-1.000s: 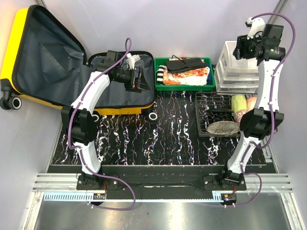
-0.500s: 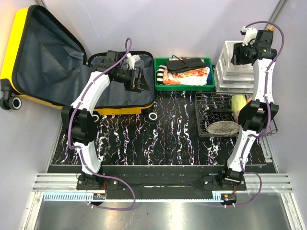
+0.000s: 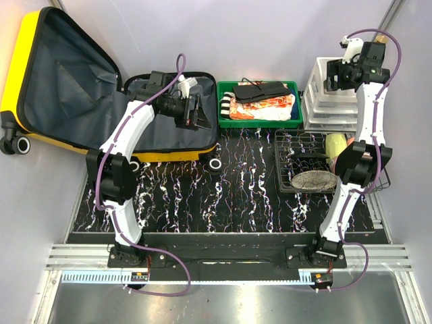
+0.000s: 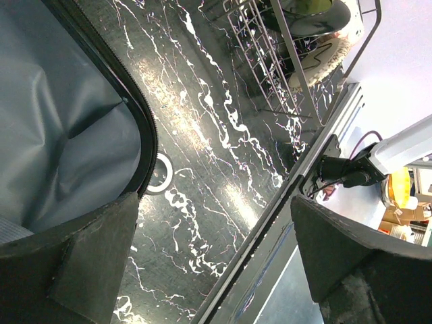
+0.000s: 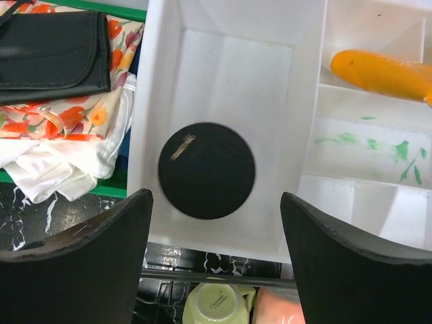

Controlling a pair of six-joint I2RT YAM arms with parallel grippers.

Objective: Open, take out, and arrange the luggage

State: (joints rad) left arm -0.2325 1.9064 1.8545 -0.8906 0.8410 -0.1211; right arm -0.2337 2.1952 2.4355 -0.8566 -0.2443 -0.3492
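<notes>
Luggage, the large bright yellow hard-shell suitcase point(image 3: 74, 94), lies open at the far left of the black marbled counter point(image 4: 223, 135), lid thrown back to the left. In the last second my right gripper point(image 5: 216, 194) has swung in over the white plastic bin point(image 5: 223, 74) and its fingers have spread, released. A black round disc point(image 5: 206, 170) lies in the compartment beneath them. I read that as one item stowed. My left gripper point(image 4: 214, 199) hasn't budged, fingers wide and empty at the suitcase's near edge, ready for another pick.
</notes>
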